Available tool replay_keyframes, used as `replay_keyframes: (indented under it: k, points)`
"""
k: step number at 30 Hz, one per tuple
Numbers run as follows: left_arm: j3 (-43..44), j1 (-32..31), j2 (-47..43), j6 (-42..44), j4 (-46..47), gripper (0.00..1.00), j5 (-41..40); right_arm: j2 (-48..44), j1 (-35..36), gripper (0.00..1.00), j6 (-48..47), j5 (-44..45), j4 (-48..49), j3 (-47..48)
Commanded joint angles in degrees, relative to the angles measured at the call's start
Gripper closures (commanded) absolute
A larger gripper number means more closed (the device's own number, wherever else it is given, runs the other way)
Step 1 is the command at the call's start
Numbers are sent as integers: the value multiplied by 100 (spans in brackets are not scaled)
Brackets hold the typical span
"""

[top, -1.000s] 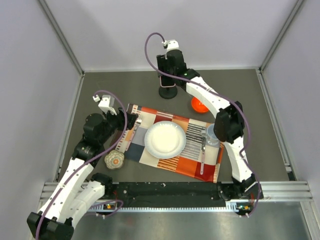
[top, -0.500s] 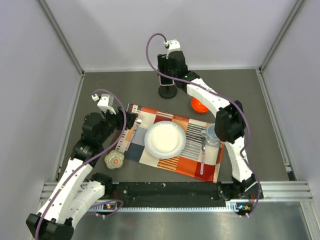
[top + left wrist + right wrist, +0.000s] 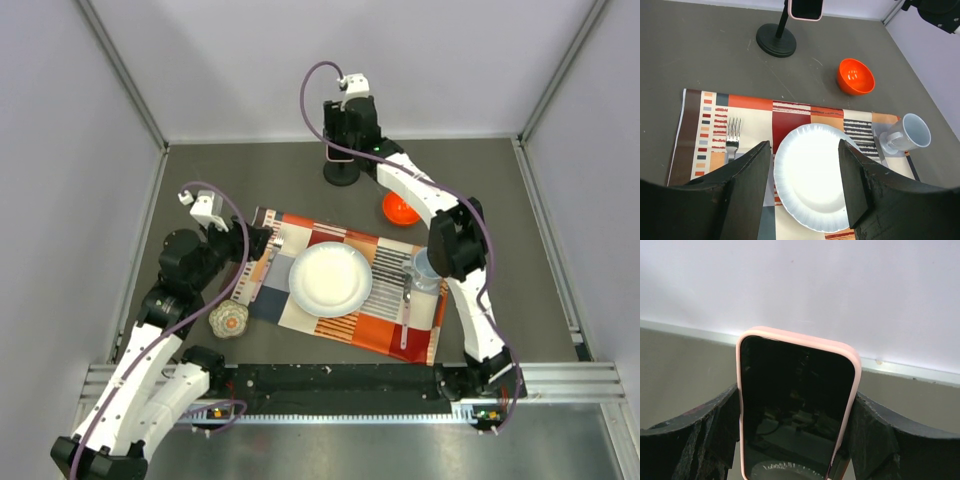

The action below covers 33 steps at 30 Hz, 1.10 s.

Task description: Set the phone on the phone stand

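The phone (image 3: 795,390), black screen with a pale pink case, stands upright between my right gripper's (image 3: 796,412) fingers, which press on its two long edges. In the top view the right gripper (image 3: 346,148) holds it at the back of the table, right over the black phone stand (image 3: 342,175). In the left wrist view the phone (image 3: 806,9) sits at the top of the stand's post, above the round disc base (image 3: 776,40). My left gripper (image 3: 805,165) is open and empty; in the top view the left gripper (image 3: 265,243) is at the placemat's left end.
A striped placemat (image 3: 345,325) holds the plate (image 3: 330,279), a fork (image 3: 733,136) at its left and a pale blue mug (image 3: 424,268) at its right. An orange-red bowl (image 3: 399,209) sits right of the stand. A small patterned round object (image 3: 228,319) lies left of the mat.
My right gripper has moved a little to the right and towards the back wall with the phone, and the stand's base shows slightly further back. The left arm has hardly moved.
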Motion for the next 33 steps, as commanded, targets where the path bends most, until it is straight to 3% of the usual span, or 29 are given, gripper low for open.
replay_keyframes:
  k: [1,7,8,9,11,12,18,33]
  points:
    - [236,4,-108,20,32,38,-66,421,-312,100,-363,280,-233,474]
    - [271,5,-73,38,15,38,-49,492,-365,100,-380,245,-242,492]
    - [280,5,-65,38,15,38,-49,483,-356,95,-398,245,-242,466]
    - [288,5,-56,29,15,37,-31,475,-365,81,-398,236,-251,465]
    - [289,5,-38,12,15,35,-22,405,-365,67,-407,175,-286,474]
    - [289,5,-47,11,15,33,-31,369,-365,54,-407,148,-329,474]
    - [385,5,-29,134,-55,28,-119,-78,-365,3,-363,131,-733,457]
    - [376,5,-109,64,-64,27,30,-1969,-365,1,-266,-677,-1050,-475]
